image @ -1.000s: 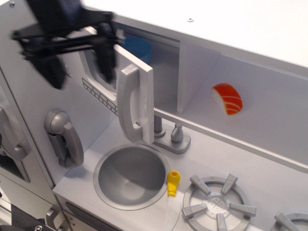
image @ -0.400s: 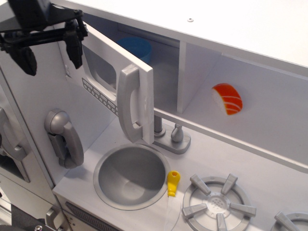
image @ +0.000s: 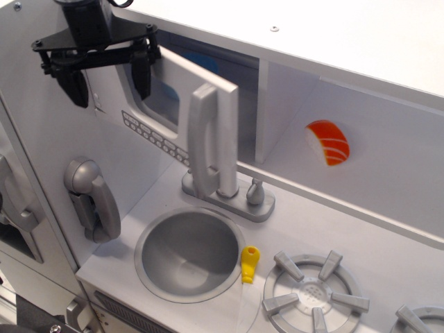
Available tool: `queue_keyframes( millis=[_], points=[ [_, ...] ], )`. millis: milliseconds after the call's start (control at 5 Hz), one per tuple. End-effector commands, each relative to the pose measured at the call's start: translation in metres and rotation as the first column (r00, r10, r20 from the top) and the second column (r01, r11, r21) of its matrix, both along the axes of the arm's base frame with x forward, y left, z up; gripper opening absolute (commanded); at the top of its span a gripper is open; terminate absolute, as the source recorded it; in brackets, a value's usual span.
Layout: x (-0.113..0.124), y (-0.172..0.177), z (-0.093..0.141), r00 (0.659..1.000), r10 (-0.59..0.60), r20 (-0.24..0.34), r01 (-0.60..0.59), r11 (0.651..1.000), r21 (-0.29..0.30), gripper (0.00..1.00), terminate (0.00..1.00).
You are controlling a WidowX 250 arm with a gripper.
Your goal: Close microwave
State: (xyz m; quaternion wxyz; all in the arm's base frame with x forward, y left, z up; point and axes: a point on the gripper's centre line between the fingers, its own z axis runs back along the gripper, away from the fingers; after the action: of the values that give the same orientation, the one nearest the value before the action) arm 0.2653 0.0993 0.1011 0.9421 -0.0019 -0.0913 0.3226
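One microwave, upper left of toy kitchen, above sink: door ajar, swung partly outward, free edge toward lower right, tall grey handle upright. Interior mostly hidden behind door. Black gripper at door's hinge side, jaws spread, holding nothing; arm cut off by top edge.

The black gripper hangs in the upper left of the frame, its two fingers spread wide apart and pointing down, holding nothing.
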Motion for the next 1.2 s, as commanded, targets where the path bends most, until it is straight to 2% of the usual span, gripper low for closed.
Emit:
queue_keyframes(
  millis=[0,400,800,1000],
  points=[
    [0.007,-0.010,0.024,0.998,0.010,0.065,-0.009,1.000,-0.014,1.00,0.00],
    [0.014,-0.015,0.028,0.996,0.028,0.085,-0.025,0.999,-0.029,1.00,0.00],
    [-0.008,-0.007,0.018,0.995,-0.043,0.088,0.042,0.999,0.017,1.00,0.00],
    [0.005,-0.009,0.021,0.995,0.008,0.102,-0.008,1.000,-0.003,1.00,0.00]
  ],
)
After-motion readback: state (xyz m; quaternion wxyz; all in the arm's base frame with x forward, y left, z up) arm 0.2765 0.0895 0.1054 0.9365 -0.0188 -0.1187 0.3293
